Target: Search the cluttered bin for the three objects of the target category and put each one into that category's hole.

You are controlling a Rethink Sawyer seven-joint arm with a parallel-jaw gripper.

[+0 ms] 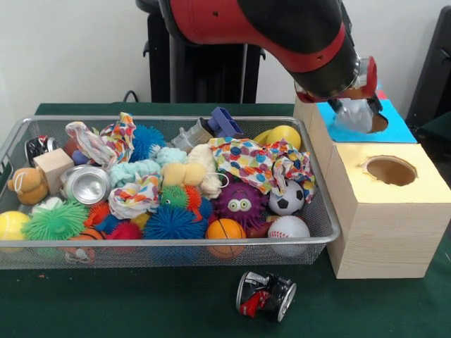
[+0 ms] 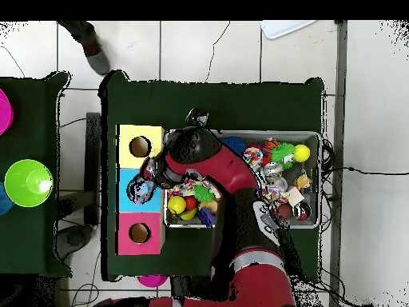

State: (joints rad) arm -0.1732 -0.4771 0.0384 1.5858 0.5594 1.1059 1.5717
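Crushed clear plastic (image 1: 351,116) in fingers (image 1: 371,107), over blue hole (image 1: 380,123)

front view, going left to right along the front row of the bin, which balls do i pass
yellow ball → green spiky ball → blue spiky ball → small basketball → baseball

I see a silver wire bin (image 1: 320,211) on the dark green surface (image 1: 141,310), with polka-dot cloth (image 1: 257,160) in many colours, a purple fuzzy toy (image 1: 241,203) and a green spiky ball (image 1: 55,220). To the right, the near wooden box (image 1: 416,204) is topped yellow, the middle box (image 1: 405,130) blue. A red and black crushed can (image 1: 266,296) lies nearest me.
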